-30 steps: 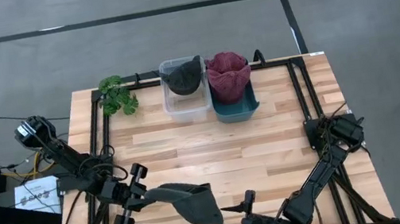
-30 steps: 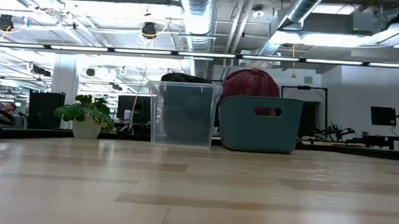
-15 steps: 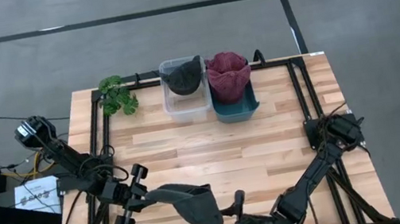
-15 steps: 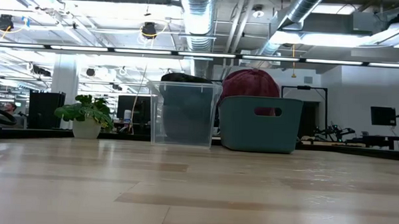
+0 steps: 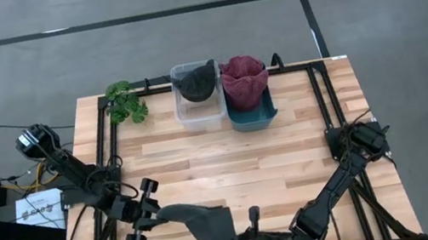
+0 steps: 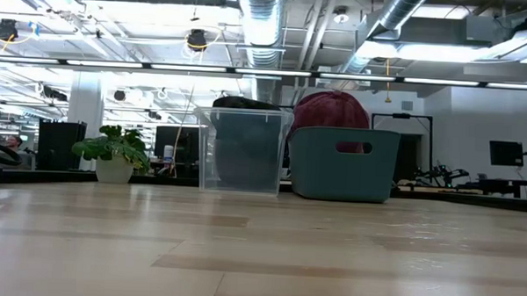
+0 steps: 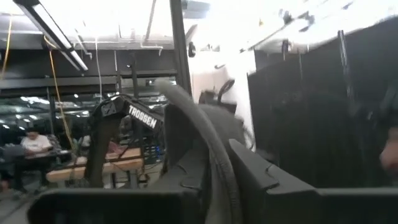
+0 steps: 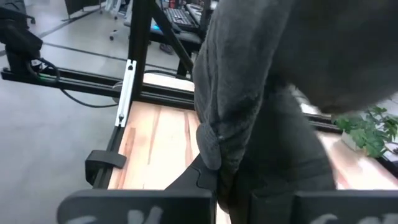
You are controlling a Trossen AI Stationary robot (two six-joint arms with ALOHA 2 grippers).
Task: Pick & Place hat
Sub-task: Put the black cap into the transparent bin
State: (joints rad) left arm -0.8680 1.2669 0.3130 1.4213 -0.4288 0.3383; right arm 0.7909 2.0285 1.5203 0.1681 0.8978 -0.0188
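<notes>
**Onlooker A:** High view, lower centre of the frame: a dark grey hat [image 5: 206, 222] is slung between the two arms above the near edge of the wooden table [image 5: 303, 136]. The left gripper [image 5: 149, 218] meets its brim at lower left; the right gripper [image 5: 252, 233] meets the crown just right of centre, at the bottom edge.

**Onlooker B:** And the fingers?

**Onlooker A:** Right wrist view: the right fingers [image 8: 205, 177] are pressed together on a fold of grey cloth, which fills the upper right of that frame. Left wrist view: the curved brim runs up between the left fingers [image 7: 252, 171]. They sit close on either side of it, but I cannot tell whether they are gripping or letting go.

**Onlooker B:** Which step is this?

**Onlooker A:** By my reading, a handover, with the hat passing to the right arm. The placing is not yet done.

**Onlooker B:** Next move?

**Onlooker A:** Probably the left fingers must clear the brim fully before the right arm carries the hat off. The likely goal is one of the bins at upper centre: a clear bin [image 5: 199, 107] holding a dark hat [image 5: 195, 82], and a teal bin [image 5: 252, 114] holding a maroon hat [image 5: 244, 79]. A potted plant [image 5: 125, 101] stands left of them.
</notes>
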